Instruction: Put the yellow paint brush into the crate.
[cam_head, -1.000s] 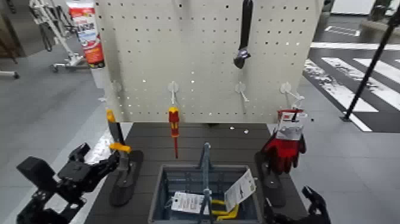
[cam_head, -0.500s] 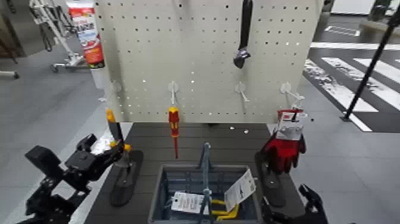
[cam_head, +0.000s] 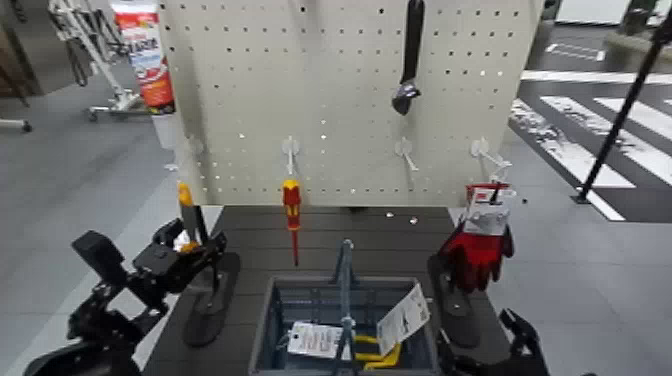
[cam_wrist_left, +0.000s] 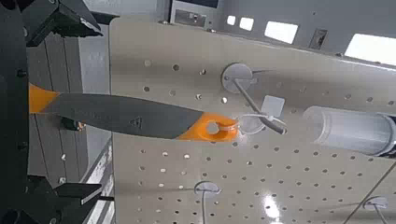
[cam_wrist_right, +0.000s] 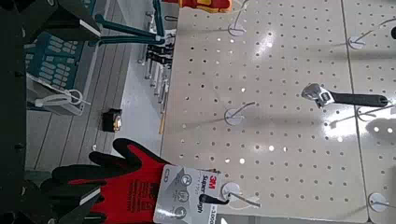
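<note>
Two wide fingers of the black left gripper (cam_wrist_left: 98, 107) flank the yellow-tipped black brush (cam_wrist_left: 140, 114) at the beige pegboard's (cam_head: 340, 90) lower left corner. Right gripper (cam_wrist_right: 96, 116), also wide, idles below its lower right.

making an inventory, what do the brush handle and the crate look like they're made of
The brush handle looks like matte plastic, perhaps painted wood: smooth and dark, with an evenly coloured orange-yellow tip around the hanging hole. The crate seems to be moulded plastic with a dull grey-blue finish, judging by its uniform colour and slotted walls.
</note>
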